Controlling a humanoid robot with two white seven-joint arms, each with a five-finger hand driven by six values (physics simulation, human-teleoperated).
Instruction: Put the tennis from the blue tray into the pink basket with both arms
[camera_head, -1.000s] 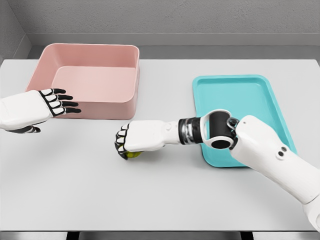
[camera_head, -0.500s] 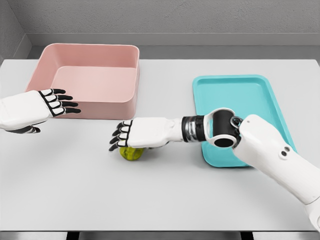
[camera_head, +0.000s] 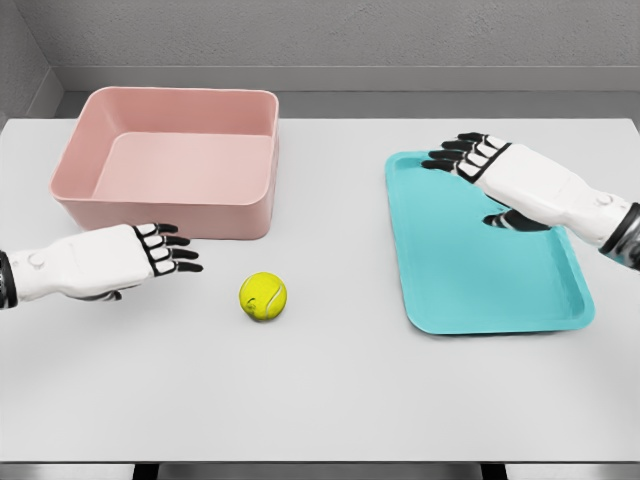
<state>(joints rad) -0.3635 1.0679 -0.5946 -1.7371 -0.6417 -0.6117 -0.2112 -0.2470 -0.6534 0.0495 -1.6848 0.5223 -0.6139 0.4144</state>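
Objects: one tennis ball (camera_head: 263, 296), one pink basket (camera_head: 170, 160), one blue tray (camera_head: 480, 245).

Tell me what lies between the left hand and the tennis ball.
Nothing: in the head view only bare white table separates the left hand, fingers open, from the tennis ball.
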